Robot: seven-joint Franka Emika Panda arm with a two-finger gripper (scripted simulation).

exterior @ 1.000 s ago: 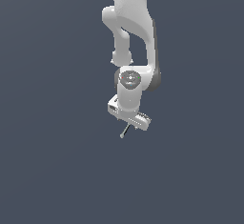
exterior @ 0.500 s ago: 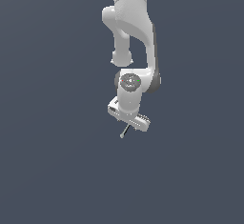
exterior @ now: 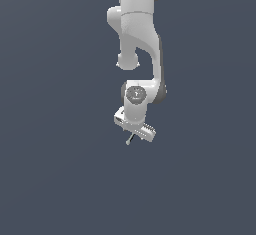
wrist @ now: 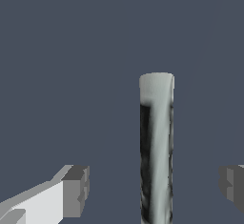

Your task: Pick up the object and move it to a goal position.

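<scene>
A: Entry, current frame. Start at the gripper [wrist: 152,185]. State?

B: In the wrist view the two fingers [wrist: 76,189] stand well apart, with the rod [wrist: 156,147] rising between them. There is a clear gap on either side of the shaft, so the pads do not look closed on it from this angle. Yet the exterior view shows the rod [exterior: 129,140] poking out just below the gripper [exterior: 134,131], above the plain grey floor [exterior: 50,179]. I cannot tell from these two pictures whether it is gripped higher up, out of the camera's sight, or only lying between the jaws. Logged as undetermined.

A: Rod's position relative to the gripper?

B: Between the fingers, nearer the dark finger than the white one in the wrist view. It runs crosswise to the fingers' length, pale grey at the far end, darker and streaked along the shaft. In the exterior view only a short stub shows under the hand, slanted.

A: Arm?

B: The arm [exterior: 137,34] comes down from the top of the exterior view, wrist bent, hand tilted.

A: Goal marker?

B: None visible in either view. Nothing else near the gripper, only flat grey ground.

A: Progress, then?

B: Judgement only: the reach is done, since the rod sits inside the jaws. Whether the grasp is secured is unclear. The carry to the goal looks wholly outstanding, and I cannot say which direction it lies.
</scene>
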